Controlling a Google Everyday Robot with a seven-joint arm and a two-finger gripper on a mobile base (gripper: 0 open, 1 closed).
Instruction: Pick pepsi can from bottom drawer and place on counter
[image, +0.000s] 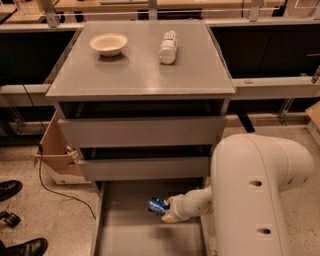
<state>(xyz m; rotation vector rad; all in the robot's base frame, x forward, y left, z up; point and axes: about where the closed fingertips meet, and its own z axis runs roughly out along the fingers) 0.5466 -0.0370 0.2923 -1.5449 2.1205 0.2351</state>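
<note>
The pepsi can (157, 206), blue with silver ends, lies tilted on its side over the grey floor of the open bottom drawer (125, 235). My gripper (167, 210) reaches in from the right at the end of the cream arm and is shut on the can's right end, holding it slightly above the drawer floor. The counter (135, 70) is the flat grey top of the cabinet, well above the gripper.
A cream bowl (108, 43) and a white bottle (168, 47) lying on its side sit at the back of the counter. The two upper drawers (140, 131) are closed. My bulky arm housing (255, 195) fills the lower right. A cardboard box (55, 150), a cable and shoes are at the left.
</note>
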